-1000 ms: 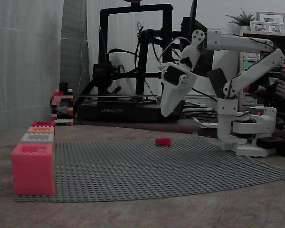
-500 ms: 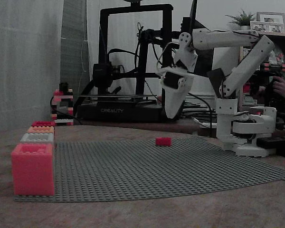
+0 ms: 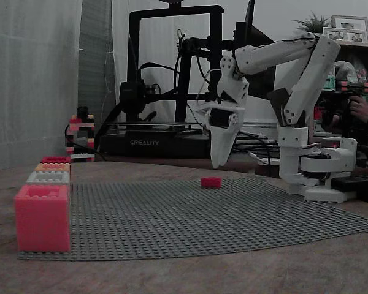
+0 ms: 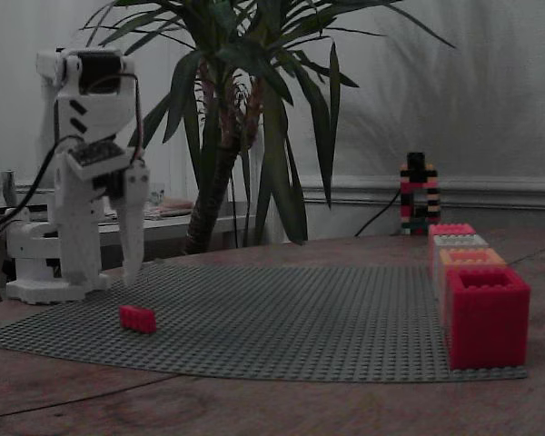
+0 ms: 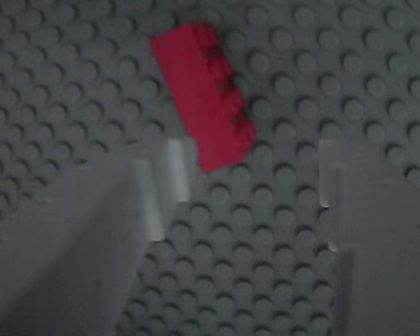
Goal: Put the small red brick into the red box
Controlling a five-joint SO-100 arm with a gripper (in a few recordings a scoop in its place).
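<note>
the small red brick [image 5: 204, 94] is a bright oblong piece with one row of studs, lying slantwise on the grey studded baseplate [image 3: 190, 217] just ahead of the gripper [image 5: 248, 182]. the white plastic fingers [image 5: 161, 189] are spread wide and empty, blurry and cut off at the frame edges. the red box [image 3: 55, 160] is mostly hidden at the far end of the box row.

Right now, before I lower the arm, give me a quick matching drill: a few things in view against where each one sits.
Things:
1. small red brick
2. gripper
3. red box
4. 3D printer

Places:
A. far end of the box row
B. behind the baseplate
C. lying on the grey baseplate
D. above the brick, open

Pairs: 1-C, 2-D, 3-A, 4-B
</note>
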